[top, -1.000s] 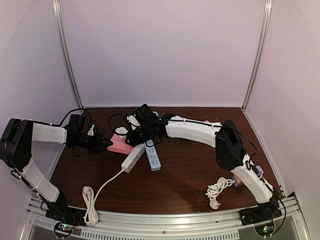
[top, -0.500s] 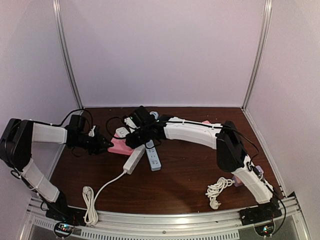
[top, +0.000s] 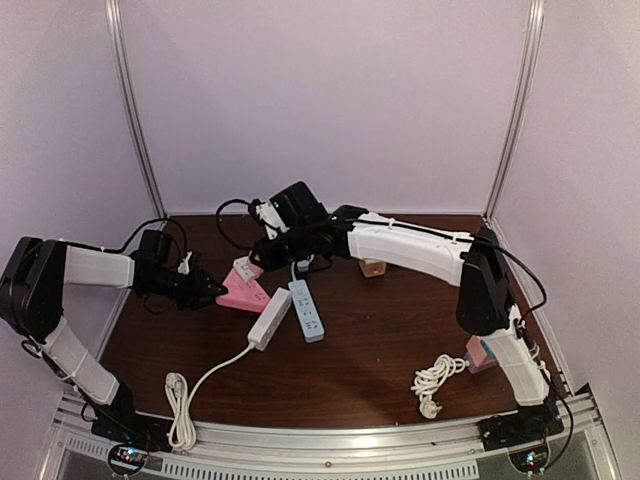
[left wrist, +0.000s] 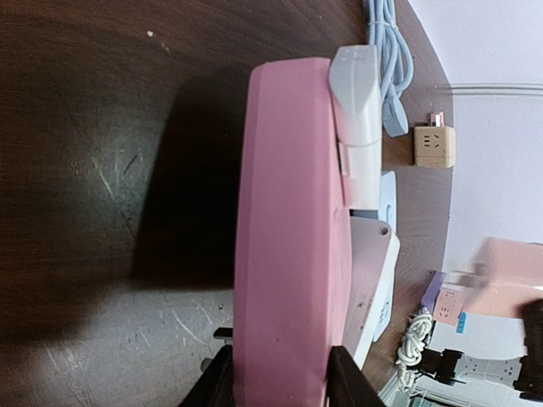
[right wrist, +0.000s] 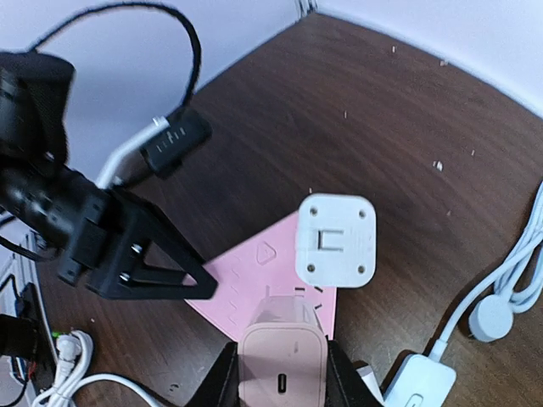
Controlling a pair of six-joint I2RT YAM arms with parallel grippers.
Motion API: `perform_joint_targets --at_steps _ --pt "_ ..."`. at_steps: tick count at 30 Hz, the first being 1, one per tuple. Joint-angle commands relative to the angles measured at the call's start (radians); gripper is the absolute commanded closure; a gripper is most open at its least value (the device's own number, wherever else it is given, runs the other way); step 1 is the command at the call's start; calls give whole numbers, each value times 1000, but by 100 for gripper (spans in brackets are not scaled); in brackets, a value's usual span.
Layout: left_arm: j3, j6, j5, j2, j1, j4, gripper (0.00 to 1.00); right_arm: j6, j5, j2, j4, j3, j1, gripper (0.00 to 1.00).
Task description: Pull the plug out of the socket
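The right gripper (right wrist: 282,375) is closed on the pink plug (right wrist: 282,343), with one finger on each side of it. Its own camera shows the plug's end face, with a small oval port turned toward the lens. In that view the plug sits over the near corner of the pink socket (right wrist: 254,284). The plug's pins are lifted clear of the socket. The top view adds only the dark wrist leaning down over the socket's far edge; the plug is too small to make out there.

The left gripper (left wrist: 280,383) is clamped on the socket, one black finger (left wrist: 216,386) at each side of it. In its camera the socket fills the middle of the view, held up off the table (left wrist: 102,170). From above, this gripper reaches in low from the left.

A white adapter (right wrist: 335,237) with four corner holes sits at the socket's edge, just beyond the plug. A white strip (top: 268,318) lies just beside the socket, its cable running toward the near edge, and a light blue strip (top: 308,310) lies next to it. A wooden cube (top: 372,267) is partly hidden under the right forearm from above, but the left wrist view shows it whole. A coiled cord (top: 435,378) lies well apart, near the right base
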Motion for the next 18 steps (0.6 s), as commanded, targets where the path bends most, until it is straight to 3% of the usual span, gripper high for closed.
perform_joint_targets --at_steps 1,9,18 --pt "-39 45 -187 28 9 -131 100 -2 -8 -109 90 6 -12 100" --pt "-27 52 -170 23 9 -131 100 13 14 -152 80 -76 -31 100" --pt "-8 79 -132 6 9 -132 100 98 -32 -390 258 -530 -129 100"
